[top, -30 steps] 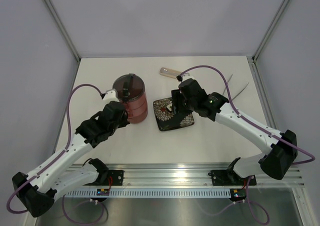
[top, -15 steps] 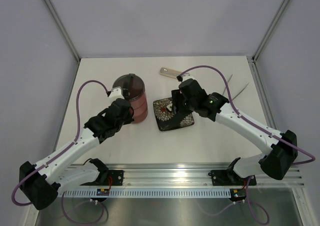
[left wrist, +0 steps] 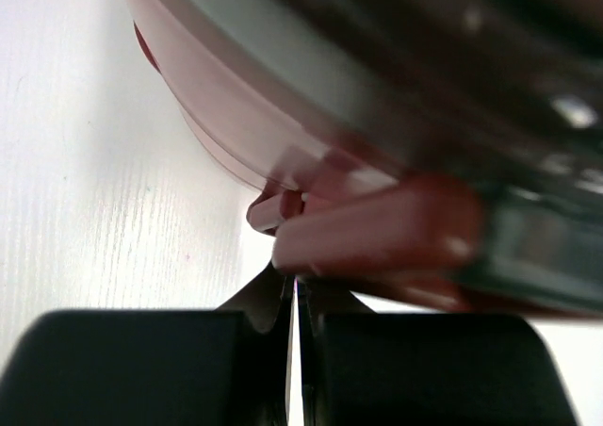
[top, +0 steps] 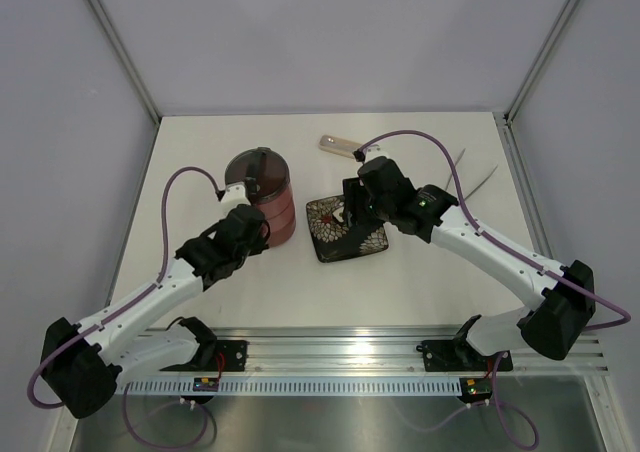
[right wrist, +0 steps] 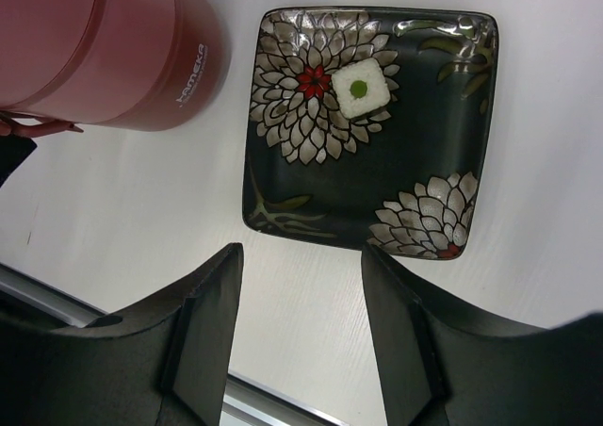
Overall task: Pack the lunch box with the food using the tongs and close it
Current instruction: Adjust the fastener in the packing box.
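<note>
The lunch box point(top: 262, 194) stands stacked on the left of the table, its dusty-red bowls under a dark handled lid. My left gripper point(top: 258, 234) is shut at its near lower side. In the left wrist view the gripper's tips point(left wrist: 295, 289) sit right under a dusty-red side clasp point(left wrist: 377, 233), with nothing between them. My right gripper point(top: 350, 212) hangs open above the black flowered plate point(top: 325, 240); it point(right wrist: 301, 256) holds nothing. The tongs point(top: 484, 180) lie at the far right. A small piece of food shows on the plate.
The plate point(right wrist: 367, 162) bears a small white square point(right wrist: 359, 89) with a green dot. A long translucent case point(top: 340, 144) lies behind the plate. The lunch box point(right wrist: 104, 49) stands just left of the plate. The metal rail point(top: 330, 347) runs along the near edge.
My left arm has swung its elbow to the right and its shut gripper has moved down at the lunch box's near side. The right arm has not moved.
</note>
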`<move>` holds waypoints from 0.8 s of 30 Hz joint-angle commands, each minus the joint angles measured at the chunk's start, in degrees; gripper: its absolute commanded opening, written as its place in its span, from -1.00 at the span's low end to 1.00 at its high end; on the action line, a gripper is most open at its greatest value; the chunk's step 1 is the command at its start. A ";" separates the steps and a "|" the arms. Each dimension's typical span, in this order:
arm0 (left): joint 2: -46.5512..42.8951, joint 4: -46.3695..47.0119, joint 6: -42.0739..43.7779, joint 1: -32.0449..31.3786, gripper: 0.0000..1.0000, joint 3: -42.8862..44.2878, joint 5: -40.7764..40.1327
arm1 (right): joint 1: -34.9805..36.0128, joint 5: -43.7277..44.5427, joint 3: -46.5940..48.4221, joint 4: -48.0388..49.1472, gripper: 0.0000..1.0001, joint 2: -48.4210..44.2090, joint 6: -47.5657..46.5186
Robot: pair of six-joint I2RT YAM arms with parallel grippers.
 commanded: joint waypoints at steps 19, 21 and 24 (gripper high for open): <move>-8.26 -1.13 -3.11 13.95 -1.00 -0.98 -0.25 | -1.53 -9.05 0.20 6.53 0.20 2.34 -0.66; -7.39 3.97 -3.63 15.62 -1.00 -2.49 3.36 | -1.53 -12.80 -0.07 10.12 0.18 4.44 1.01; -6.59 11.17 -5.47 16.50 -1.00 -5.65 7.66 | -1.36 -15.90 -0.68 14.52 0.16 6.90 3.55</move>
